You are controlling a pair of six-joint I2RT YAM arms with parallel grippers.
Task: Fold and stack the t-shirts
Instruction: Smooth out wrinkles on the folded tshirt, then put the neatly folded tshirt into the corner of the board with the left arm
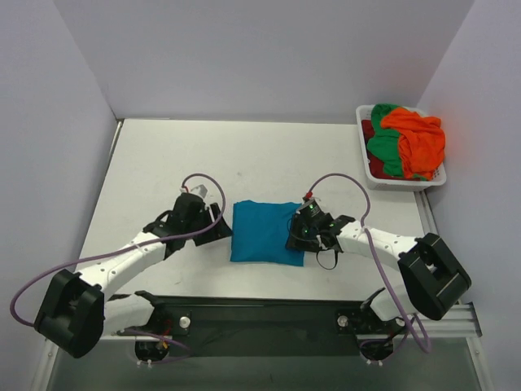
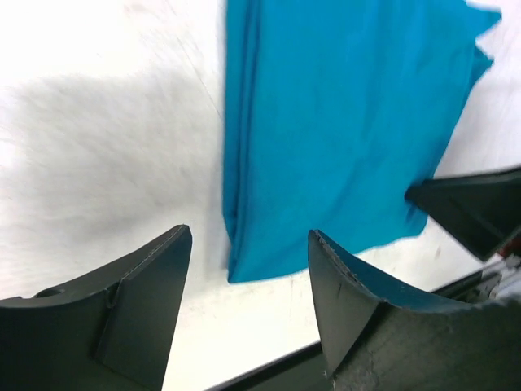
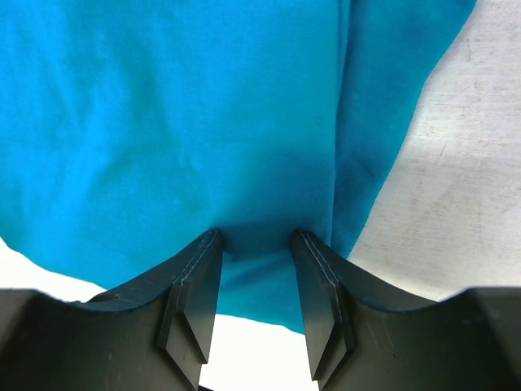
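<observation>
Teal shirt (image 1: 264, 232) lies folded flat mid-table between both claws, its slightly longer side running 12 to 6. Left claw (image 1: 220, 226) stands wide and empty just off its 9 o'clock edge. Right claw (image 1: 299, 236) sits half-apart over the 4 o'clock corner; whether it pinches cloth I cannot tell. Basket (image 1: 391, 181) of loose shirts (image 1: 411, 138) sits at 2 o'clock, so the right arm looks nearer for fetching.
</observation>
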